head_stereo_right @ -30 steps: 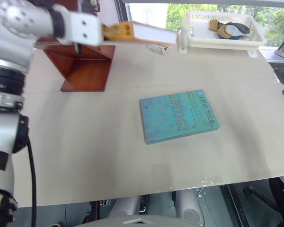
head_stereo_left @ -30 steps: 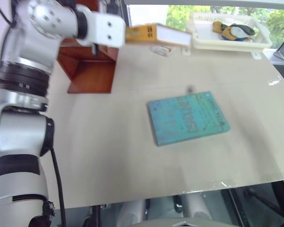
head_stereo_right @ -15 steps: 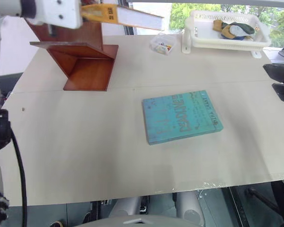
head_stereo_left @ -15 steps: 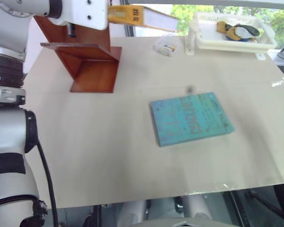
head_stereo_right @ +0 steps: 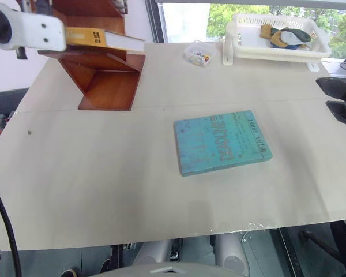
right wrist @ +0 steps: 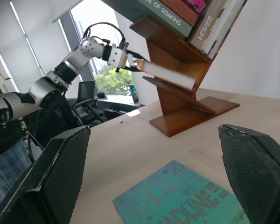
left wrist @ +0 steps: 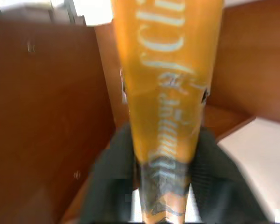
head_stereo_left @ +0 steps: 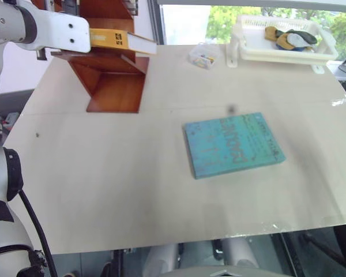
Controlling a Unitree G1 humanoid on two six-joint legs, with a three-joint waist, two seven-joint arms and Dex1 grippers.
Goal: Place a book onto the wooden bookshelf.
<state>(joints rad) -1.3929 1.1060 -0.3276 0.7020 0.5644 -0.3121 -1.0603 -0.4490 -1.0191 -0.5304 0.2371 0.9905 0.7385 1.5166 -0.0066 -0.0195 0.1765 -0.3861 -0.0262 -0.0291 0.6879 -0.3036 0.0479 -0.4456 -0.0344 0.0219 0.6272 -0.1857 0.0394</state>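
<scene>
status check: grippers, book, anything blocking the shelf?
Left gripper shut on the book, book level at the wooden bookshelf board. Right gripper open, holding nothing. Nothing in the way; teal book lies apart on the table.

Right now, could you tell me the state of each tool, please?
Left tool: closed on the book.
Right tool: open, holding nothing.

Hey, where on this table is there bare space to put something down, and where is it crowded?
The near half of the table in front of the teal book is bare, as is the stretch between that book and the wooden bookshelf. The far edge is crowded: the white basket, a small clear box, and the left end effector holding the book at the shelf.
</scene>
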